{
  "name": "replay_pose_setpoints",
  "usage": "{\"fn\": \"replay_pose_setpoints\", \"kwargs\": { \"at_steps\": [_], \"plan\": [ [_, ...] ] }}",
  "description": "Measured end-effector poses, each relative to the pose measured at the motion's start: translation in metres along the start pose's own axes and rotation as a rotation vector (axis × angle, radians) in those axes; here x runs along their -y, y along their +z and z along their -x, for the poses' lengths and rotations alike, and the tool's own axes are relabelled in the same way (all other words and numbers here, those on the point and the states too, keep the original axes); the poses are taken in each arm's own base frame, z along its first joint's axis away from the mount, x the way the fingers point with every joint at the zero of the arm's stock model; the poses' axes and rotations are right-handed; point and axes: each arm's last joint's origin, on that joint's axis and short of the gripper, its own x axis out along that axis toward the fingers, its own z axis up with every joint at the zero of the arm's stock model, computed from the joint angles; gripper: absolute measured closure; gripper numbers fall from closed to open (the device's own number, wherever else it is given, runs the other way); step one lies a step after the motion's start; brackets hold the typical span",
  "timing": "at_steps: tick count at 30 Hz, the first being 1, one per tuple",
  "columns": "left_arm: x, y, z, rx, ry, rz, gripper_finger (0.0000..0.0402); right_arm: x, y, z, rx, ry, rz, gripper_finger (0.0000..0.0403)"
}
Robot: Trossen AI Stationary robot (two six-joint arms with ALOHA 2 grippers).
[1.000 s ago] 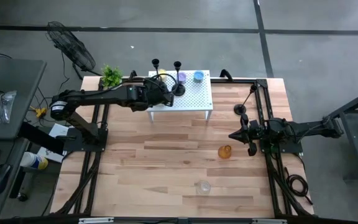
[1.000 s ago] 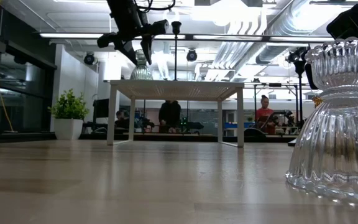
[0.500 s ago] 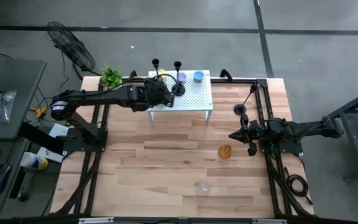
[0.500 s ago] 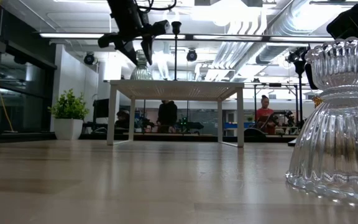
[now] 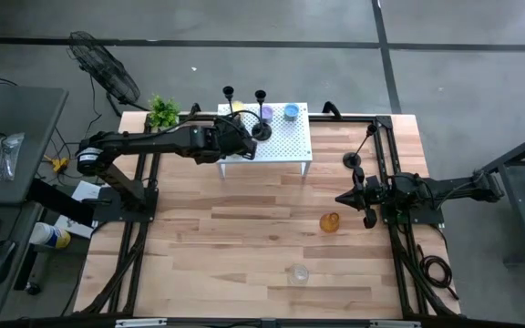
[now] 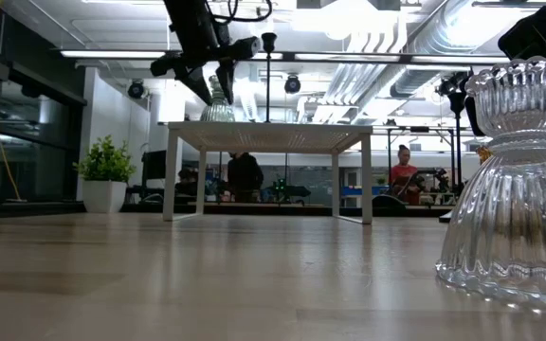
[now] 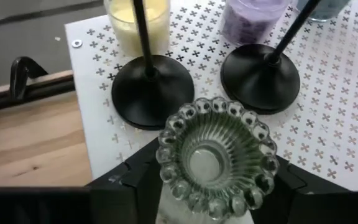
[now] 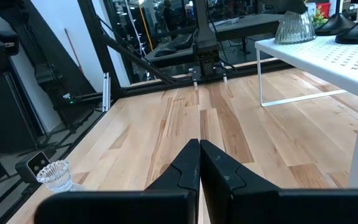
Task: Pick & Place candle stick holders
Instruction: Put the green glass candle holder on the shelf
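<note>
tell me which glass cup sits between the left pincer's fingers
The pale green ribbed cup on the white stand; the yellow and purple cups stand beyond the black candlesticks.

White rack (image 5: 285, 146) was crowded at its left end by two black candlesticks (image 7: 153, 90); table (image 5: 244, 246) in front lay mostly open.

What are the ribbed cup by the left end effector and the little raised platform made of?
Pale green ribbed cup: looks like pressed glass, see-through, with a beaded rim and glossy highlights. White platform: probably painted sheet metal, matt, perforated with small cross-shaped cutouts and standing on thin legs; plastic can't be ruled out.

Closed right hand (image 8: 199, 163) above wooden table (image 8: 166, 130)
</note>
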Motion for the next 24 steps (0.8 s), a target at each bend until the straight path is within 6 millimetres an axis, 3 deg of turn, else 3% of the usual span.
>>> {"fn": "replay_pose_setpoints", "kwargs": {
  "at_steps": [12,24],
  "plan": [
    [-0.0028,0.0011,0.0012,0.046,0.048,-0.034,0.0132,0.0,0.0,0.0,0.0,0.0,0.0,0.0401],
    [0.0009,0.0029,0.0033,0.093,0.038,-0.084,0.0125,0.0,0.0,0.0,0.0,0.0,0.0,0.0401]
  ]
}}
